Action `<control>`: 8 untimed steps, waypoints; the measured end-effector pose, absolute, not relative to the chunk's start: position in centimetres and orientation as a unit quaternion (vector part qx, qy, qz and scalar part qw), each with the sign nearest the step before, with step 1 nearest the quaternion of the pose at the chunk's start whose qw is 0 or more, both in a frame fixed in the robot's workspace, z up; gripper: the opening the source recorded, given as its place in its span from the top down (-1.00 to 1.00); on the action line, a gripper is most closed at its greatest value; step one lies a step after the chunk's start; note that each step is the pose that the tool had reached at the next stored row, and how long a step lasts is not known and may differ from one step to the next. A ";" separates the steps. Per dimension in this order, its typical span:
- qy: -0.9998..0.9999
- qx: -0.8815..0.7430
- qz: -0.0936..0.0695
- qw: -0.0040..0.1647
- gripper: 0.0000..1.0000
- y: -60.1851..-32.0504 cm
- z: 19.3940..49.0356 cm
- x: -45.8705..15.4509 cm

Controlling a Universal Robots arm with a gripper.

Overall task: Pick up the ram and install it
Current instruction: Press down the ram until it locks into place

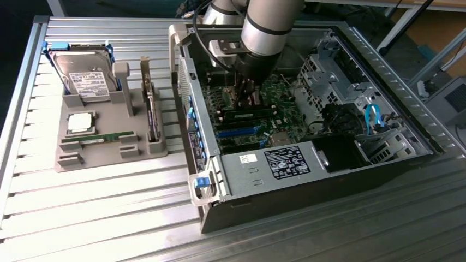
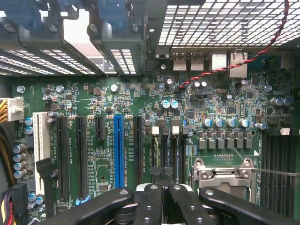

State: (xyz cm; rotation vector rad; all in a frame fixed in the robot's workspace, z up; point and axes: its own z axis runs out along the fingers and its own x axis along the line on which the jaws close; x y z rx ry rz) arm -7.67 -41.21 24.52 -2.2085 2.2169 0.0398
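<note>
Wrist view first: is the tool [image 2: 162,186] holding anything?
– It's closed, tips on a thin dark edge directly under it. I take that for the ram [image 2: 162,172]; gripped or just pressed, I can't tell.
– How does it lie?
– Lengthwise along the memory slots, just beside the processor socket [image 2: 224,174]. Beyond the socket runs a red wire [image 2: 220,70], not in the way. Far from the socket, another green stick [image 1: 97,139] sits out on the counter [image 1: 109,218].

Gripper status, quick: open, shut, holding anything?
End effector: shut, down inside the computer case over the motherboard. Whether a ram stick sits between the fingers cannot be told.
</note>
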 end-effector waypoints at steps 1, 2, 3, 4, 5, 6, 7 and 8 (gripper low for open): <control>0.708 -0.706 0.013 0.006 0.80 -41.2 24.5 -7.7; 0.708 -0.706 0.013 0.006 0.80 -41.2 24.5 -7.7; 0.708 -0.706 0.013 0.006 0.80 -41.2 24.5 -7.7; 0.708 -0.706 0.013 0.006 0.80 -41.2 24.5 -7.7; 0.708 -0.706 0.013 0.006 0.80 -41.2 24.4 -7.7; 0.708 -0.706 0.013 0.006 0.80 -41.2 24.3 -7.7; 0.708 -0.706 0.013 0.006 0.80 -41.2 24.3 -7.7; 0.708 -0.706 0.013 0.006 0.80 -41.2 24.2 -7.7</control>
